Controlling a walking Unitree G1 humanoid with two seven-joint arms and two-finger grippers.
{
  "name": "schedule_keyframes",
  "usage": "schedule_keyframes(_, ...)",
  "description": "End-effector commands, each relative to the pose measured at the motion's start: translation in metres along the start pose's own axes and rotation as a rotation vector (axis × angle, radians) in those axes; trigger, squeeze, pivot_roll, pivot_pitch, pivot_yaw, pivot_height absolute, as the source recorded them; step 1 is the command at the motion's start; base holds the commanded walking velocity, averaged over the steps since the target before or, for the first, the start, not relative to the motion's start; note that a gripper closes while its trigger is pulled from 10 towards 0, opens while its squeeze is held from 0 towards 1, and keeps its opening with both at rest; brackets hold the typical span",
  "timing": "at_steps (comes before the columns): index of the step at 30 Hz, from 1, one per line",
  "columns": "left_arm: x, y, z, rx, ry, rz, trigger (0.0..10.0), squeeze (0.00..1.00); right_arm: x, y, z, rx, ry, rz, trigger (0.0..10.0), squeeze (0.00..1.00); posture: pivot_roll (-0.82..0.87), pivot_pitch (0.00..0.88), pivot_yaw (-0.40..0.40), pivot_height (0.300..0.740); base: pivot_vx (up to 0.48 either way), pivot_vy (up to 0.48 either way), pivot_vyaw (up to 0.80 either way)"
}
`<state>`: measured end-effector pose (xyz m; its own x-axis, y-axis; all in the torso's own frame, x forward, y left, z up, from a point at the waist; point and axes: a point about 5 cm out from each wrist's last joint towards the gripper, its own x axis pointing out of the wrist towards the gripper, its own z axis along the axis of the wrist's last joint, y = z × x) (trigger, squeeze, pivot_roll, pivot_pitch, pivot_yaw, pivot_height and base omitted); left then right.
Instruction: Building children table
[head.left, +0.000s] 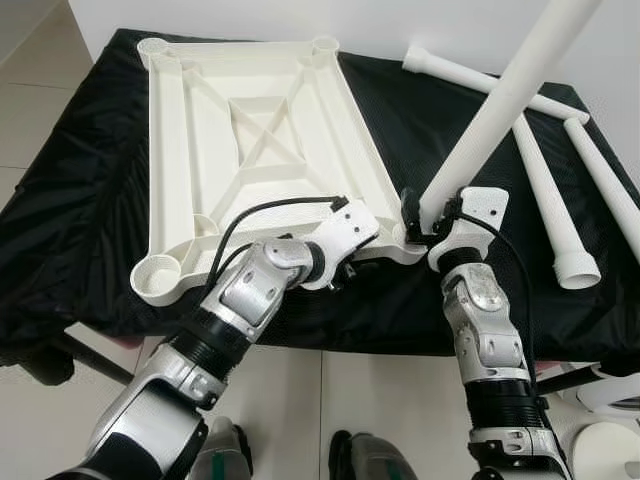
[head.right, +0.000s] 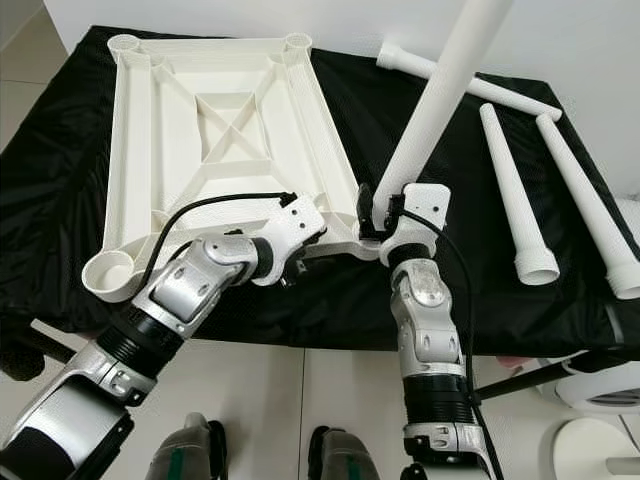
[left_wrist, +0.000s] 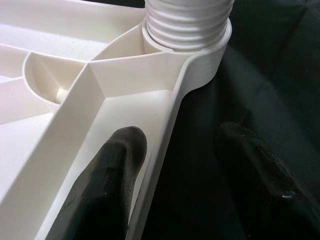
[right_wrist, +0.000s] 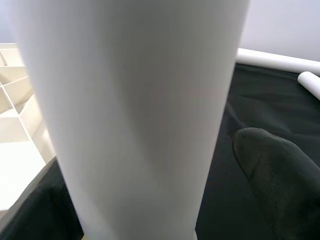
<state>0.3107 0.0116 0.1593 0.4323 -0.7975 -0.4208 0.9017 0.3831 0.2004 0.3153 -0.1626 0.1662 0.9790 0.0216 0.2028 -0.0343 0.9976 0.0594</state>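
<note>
- The white tabletop (head.left: 250, 150) lies upside down on the black-draped counter (head.left: 90, 200), ribbed underside facing up, with a round socket at each corner.
- The left hand (left_wrist: 175, 165) sits at the tabletop's near edge, just beside the right near corner; its two black fingers (left_wrist: 112, 170) stand apart and straddle the rim — one inside the ribbed tray, the other outside over the black cloth (left_wrist: 260, 75).
- Directly ahead of the left hand, the threaded end of a table leg (left_wrist: 187, 22) sits in the corner socket.
- The right hand (head.left: 425, 212) is at that same corner, its fingers open around the lower part of the table leg, which rises from the socket and leans away to the right, up past the top of the head views.
- In the right wrist view the leg's shaft passes close between the dark fingers (right_wrist: 272, 165).
- Three spare legs (head.left: 545, 190) lie on the counter beyond and to the right of the right hand — near it, not touching it.
</note>
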Motion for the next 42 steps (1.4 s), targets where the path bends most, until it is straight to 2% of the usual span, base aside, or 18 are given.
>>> schedule_keyframes(1,0.002,0.001,-0.006,-0.023,0.019,0.062,10.0,0.0,-0.003,-0.005,-0.005,-0.005,0.023,-0.016,10.0,0.0,0.0,0.122,-0.066,0.74,0.0,0.0,0.0)
schedule_keyframes(2,0.002,0.001,-0.007,-0.027,0.018,0.061,8.4,0.0,-0.003,-0.005,-0.005,-0.004,0.023,-0.015,10.0,0.0,0.0,0.122,-0.065,0.74,0.0,0.0,0.0)
schedule_keyframes(3,0.002,0.001,-0.007,-0.027,0.018,0.061,8.4,0.0,-0.003,-0.005,-0.005,-0.004,0.023,-0.015,10.0,0.0,0.0,0.122,-0.065,0.74,0.0,0.0,0.0)
schedule_keyframes(4,0.002,0.002,-0.009,-0.029,0.016,0.057,10.0,0.0,-0.003,-0.005,-0.005,-0.005,0.023,-0.014,10.0,0.0,0.0,0.121,-0.062,0.74,0.0,0.0,0.0)
schedule_keyframes(5,0.002,0.002,-0.009,-0.029,0.016,0.057,10.0,0.0,-0.003,-0.005,-0.005,-0.005,0.023,-0.014,10.0,0.0,0.0,0.121,-0.062,0.74,0.0,0.0,0.0)
schedule_keyframes(6,0.001,0.001,-0.009,-0.014,0.008,0.047,2.0,0.0,-0.003,-0.005,-0.005,-0.004,0.022,-0.013,10.0,0.0,0.0,0.118,-0.059,0.74,0.0,0.0,0.0)
schedule_keyframes(7,0.001,0.001,-0.009,-0.014,0.008,0.047,2.0,0.0,-0.003,-0.005,-0.005,-0.004,0.022,-0.013,10.0,0.0,0.0,0.118,-0.059,0.74,0.0,0.0,0.0)
schedule_keyframes(9,0.0,0.001,-0.011,0.002,0.009,0.052,4.7,0.0,-0.003,-0.005,-0.006,-0.003,0.021,-0.005,10.0,0.0,-0.01,0.115,-0.05,0.74,0.0,0.0,0.0)
schedule_keyframes(10,0.0,0.001,-0.011,0.002,0.009,0.052,4.7,0.0,-0.003,-0.005,-0.006,-0.003,0.021,-0.005,10.0,0.0,-0.01,0.115,-0.05,0.74,0.0,0.0,0.0)
schedule_keyframes(11,0.0,0.002,-0.013,0.008,0.024,0.057,10.0,0.0,-0.003,-0.004,-0.006,-0.001,0.019,0.005,10.0,0.0,-0.02,0.107,-0.04,0.74,0.0,0.0,0.0)
schedule_keyframes(21,-0.005,0.006,-0.006,0.008,0.008,0.056,10.0,0.0,-0.002,-0.007,-0.006,-0.002,0.016,0.013,10.0,0.0,-0.02,0.1,-0.028,0.74,0.0,0.0,0.0)
schedule_keyframes(25,-0.008,0.01,-0.003,0.038,-0.003,0.047,10.0,0.0,-0.001,-0.01,-0.008,-0.01,0.02,0.016,10.0,0.0,-0.02,0.092,-0.019,0.74,0.0,0.0,0.0)
schedule_keyframes(42,-0.01,0.02,0.004,0.045,-0.036,0.051,10.0,0.0,0.008,-0.012,-0.012,-0.009,0.022,0.023,10.0,0.0,-0.04,0.042,-0.013,0.74,0.0,0.0,0.0)
